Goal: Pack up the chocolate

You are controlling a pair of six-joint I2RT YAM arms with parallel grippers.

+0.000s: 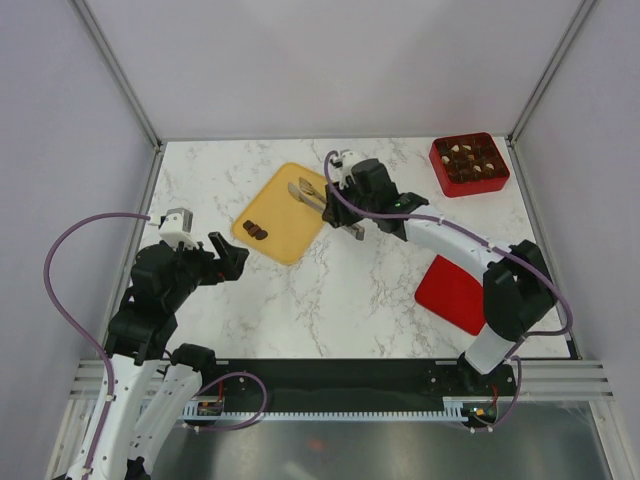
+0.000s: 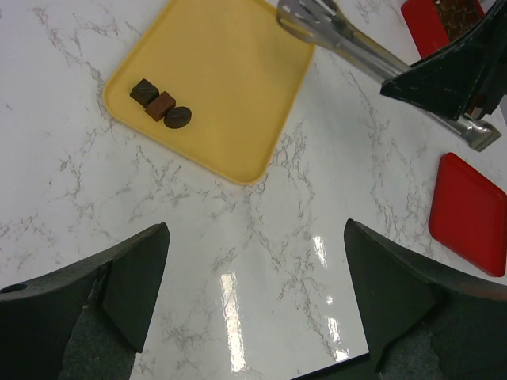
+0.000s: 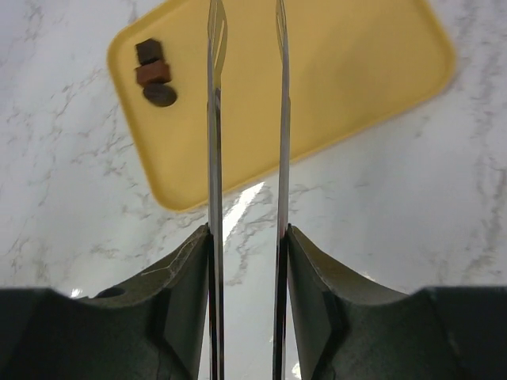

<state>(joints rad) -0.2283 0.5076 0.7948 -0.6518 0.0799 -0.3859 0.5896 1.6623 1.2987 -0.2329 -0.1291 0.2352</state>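
A yellow tray [image 1: 285, 215] is seen on the marble tabletop [image 1: 380, 290], left of centre. Three pieces of dark chocolate [image 1: 257, 230] are grouped near its left corner, touching or almost touching one another. More chocolate, dark and cream-white, is held in the compartments of a red box [image 1: 478, 188] at the far right corner. A flat red lid [image 1: 452, 292] is laid well apart from the box, near the right arm's base. Nothing is found between the tray's chocolate and either arm. The right tool [image 3: 247, 237] is clamped on a pair of metal tongs [image 1: 310, 193], its fingers pressed against the outer sides of the two blades. The blades are kept narrowly apart with nothing seen between them. The tongs are stretched over the tray's far right part, well apart from the three pieces. The left tool [image 2: 257, 237] is held above bare tabletop just beside the tray's near edge, its fingers spread wide, and nothing is held or touched by it.
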